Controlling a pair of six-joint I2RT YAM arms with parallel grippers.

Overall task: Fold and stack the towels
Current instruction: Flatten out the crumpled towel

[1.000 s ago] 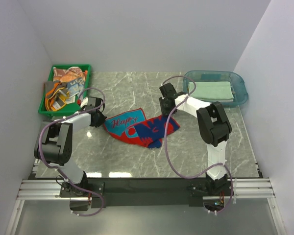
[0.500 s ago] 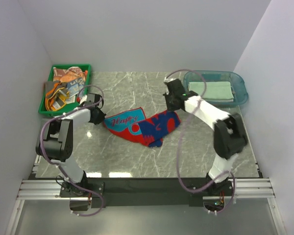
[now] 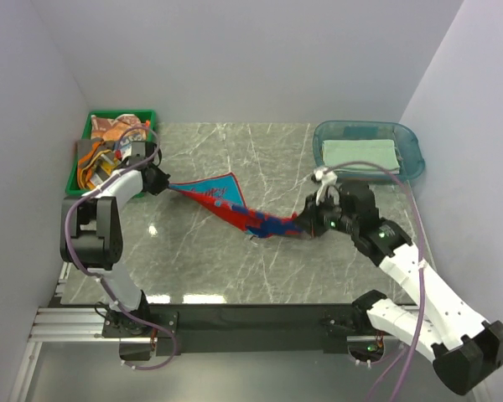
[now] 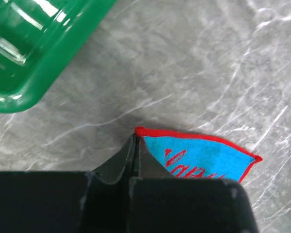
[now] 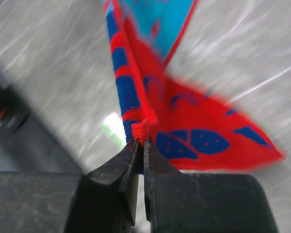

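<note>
The red towel with red lettering point(image 3: 226, 199) hangs stretched above the marble table between both grippers. My left gripper point(image 3: 161, 186) is shut on its left corner near the green tray; in the left wrist view the red hem corner point(image 4: 139, 131) sticks out of my left gripper point(image 4: 135, 145). My right gripper point(image 3: 304, 226) is shut on the opposite corner at centre right; in the right wrist view my right gripper point(image 5: 140, 145) pinches the red towel point(image 5: 184, 121), which is blurred. Several crumpled towels point(image 3: 111, 142) lie in the tray. A folded whitish-green towel point(image 3: 360, 154) lies in the blue tub.
The green plastic tray point(image 3: 77, 186) stands at the back left, its rim also in the left wrist view point(image 4: 34, 82). The clear blue plastic tub point(image 3: 412, 151) stands at the back right. White walls close in the table on three sides.
Both grippers have pulled apart: the left went back-left toward the tray, the right swung forward and right. The red towel was lifted off the table and stretched into a taut band.
</note>
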